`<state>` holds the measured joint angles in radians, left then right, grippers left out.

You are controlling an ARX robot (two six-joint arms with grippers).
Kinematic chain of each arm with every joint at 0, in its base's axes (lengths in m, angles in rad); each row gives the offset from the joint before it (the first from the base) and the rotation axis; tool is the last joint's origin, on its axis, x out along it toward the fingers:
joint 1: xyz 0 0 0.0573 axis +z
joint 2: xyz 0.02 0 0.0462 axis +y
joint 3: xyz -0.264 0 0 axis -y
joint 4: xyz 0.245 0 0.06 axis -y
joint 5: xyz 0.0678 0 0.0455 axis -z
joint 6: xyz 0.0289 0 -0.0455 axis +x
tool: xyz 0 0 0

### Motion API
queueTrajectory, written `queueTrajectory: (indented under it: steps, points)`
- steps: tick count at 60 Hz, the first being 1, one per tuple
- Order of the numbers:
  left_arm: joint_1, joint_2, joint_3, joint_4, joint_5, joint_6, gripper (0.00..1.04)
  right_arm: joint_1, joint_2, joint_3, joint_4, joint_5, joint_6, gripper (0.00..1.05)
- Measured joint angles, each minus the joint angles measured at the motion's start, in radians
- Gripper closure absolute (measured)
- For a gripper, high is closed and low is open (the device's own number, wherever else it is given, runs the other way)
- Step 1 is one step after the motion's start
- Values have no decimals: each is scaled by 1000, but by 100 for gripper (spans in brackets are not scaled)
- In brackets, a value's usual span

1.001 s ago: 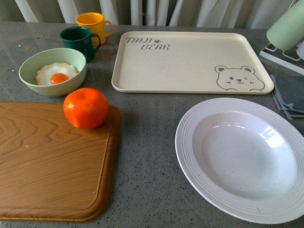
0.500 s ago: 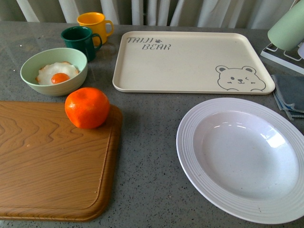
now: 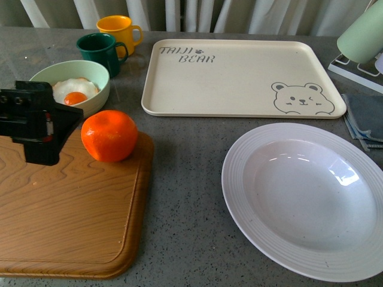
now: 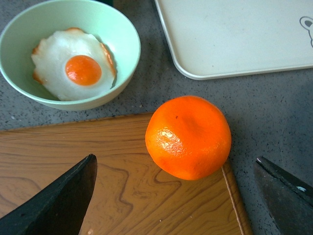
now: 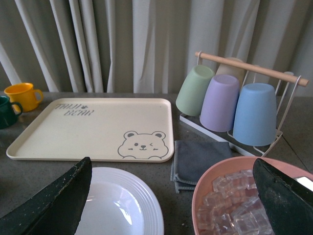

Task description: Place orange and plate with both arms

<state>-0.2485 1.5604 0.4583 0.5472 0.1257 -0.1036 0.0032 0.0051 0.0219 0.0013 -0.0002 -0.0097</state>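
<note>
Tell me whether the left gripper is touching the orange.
Apart. The left wrist view shows the left gripper open, its fingers spread wide either side of the orange, with bare board and counter showing in the gaps.

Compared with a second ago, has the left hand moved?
Yes. The left hand has entered the front view from the left edge, now over the wooden board, partly covering the green bowl, just left of the orange.
</note>
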Motion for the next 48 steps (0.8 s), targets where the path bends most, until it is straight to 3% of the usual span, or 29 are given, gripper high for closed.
queueTrajectory:
  steps: [48]
  points:
    - [-58, 223, 126, 53, -18, 51, 9, 0, 0, 0, 0, 0, 0, 9]
